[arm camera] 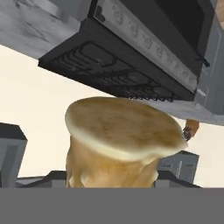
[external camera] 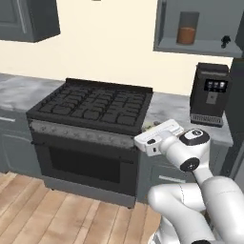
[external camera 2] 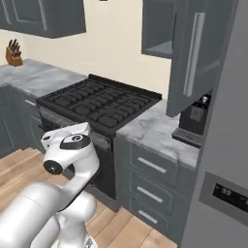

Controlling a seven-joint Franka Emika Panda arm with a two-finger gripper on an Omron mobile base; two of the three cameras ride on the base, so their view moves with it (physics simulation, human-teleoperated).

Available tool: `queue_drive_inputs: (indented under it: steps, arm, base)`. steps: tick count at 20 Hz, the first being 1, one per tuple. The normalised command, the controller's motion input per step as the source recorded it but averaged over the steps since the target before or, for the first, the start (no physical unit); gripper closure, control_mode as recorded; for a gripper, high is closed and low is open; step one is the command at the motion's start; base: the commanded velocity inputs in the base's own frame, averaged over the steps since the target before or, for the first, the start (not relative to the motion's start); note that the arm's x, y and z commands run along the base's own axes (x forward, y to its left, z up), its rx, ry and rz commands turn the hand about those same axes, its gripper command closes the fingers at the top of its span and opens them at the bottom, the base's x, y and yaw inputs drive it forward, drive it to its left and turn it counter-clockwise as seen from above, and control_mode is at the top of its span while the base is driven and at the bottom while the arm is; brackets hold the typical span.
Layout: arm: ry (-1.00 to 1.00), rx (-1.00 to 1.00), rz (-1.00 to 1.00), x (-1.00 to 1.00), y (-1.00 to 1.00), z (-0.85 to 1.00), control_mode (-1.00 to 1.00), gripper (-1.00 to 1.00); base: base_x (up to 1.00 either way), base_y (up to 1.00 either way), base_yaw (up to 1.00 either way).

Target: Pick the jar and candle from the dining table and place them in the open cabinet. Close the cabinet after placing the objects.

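Candle [arm camera: 118, 140] looms right up against the hand camera, a tan-golden stub whose broad flat end faces the lens. It sits where the fingertips rise, and the fingers themselves show on either side of it. The gripper [external camera: 148, 127] appears to be closed on the candle at a partly open width, with the stub carried in the air and resting on nothing. In the left base view the white hand reaches toward the front right corner of the black gas stove [external camera: 95, 102], at about burner height, with a sliver of tan showing at its far end.

The jar [external camera: 187, 28], glass with reddish-brown filling in its lower half, stands upright on the shelf inside the open cabinet [external camera: 200, 46], high on the wall to the right of the stove. The cabinet door [external camera 2: 193, 53] hangs swung out. Below the cabinet a black coffee machine [external camera: 209, 93] stands on the marble countertop [external camera: 167, 107].
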Motion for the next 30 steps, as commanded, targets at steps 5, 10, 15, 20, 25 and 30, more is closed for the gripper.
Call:
queue_drive_inputs:
  steps: [5,10,15,20,25,30]
  arm:
    - [0.0,0.0,0.0,0.0,0.0,0.0,1.0,1.0]
    - [0.0,0.0,0.0,0.0,0.0,0.0,1.0,1.0]
    - [0.0,0.0,0.0,0.0,0.0,0.0,1.0,1.0]
    - [0.0,0.0,0.0,0.0,0.0,0.0,1.0,1.0]
    - [0.0,0.0,0.0,0.0,0.0,0.0,1.0,1.0]
    - [0.0,0.0,0.0,0.0,0.0,0.0,1.0,1.0]
  base:
    - [0.26,0.21,-0.56]
    - [0.14,0.2,-0.54]
    - [0.39,0.15,-0.21]
    - [0.43,0.14,-0.09]
    - [0.45,0.14,-0.06]
    - [0.46,0.17,-0.04]
